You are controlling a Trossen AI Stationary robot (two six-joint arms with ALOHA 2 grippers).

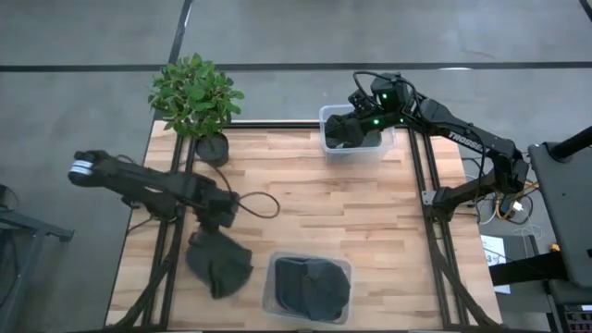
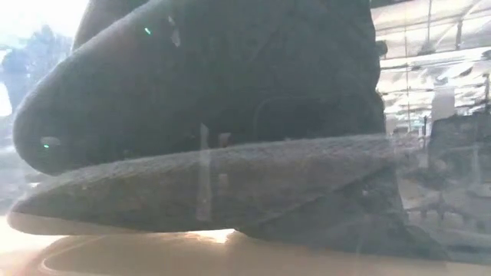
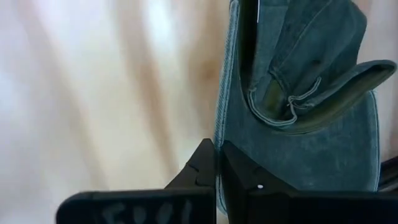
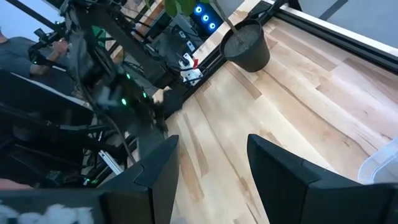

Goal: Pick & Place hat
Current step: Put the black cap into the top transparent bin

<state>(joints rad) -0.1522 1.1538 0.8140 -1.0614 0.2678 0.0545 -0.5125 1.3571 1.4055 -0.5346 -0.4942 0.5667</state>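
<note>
A dark blue-grey hat (image 1: 220,265) lies crumpled near the table's front left; the left wrist view shows it as a denim hat (image 3: 311,93) with a stitched brim. My left gripper (image 1: 220,220) (image 3: 216,167) stands at its far edge, pointing steeply down, shut on it. My right gripper (image 1: 354,129) (image 4: 211,168) hovers open over a clear bin (image 1: 388,146) at the table's far edge, with nothing between its fingers. My left gripper pinches the hat's brim edge (image 3: 219,134) between its two fingertips, coming from above and pointing steeply down. The hat stretches away below the fingers. I cannot tell whether its lower part (image 1: 222,277) rests on the table.
A second clear bin (image 1: 274,305) with dark hats (image 1: 310,285) stands at the front middle; it fills the low view as a dark hat (image 2: 230,115). A potted plant (image 1: 196,97) stands at the far left. Bare wood (image 1: 314,203) lies between the bins.
</note>
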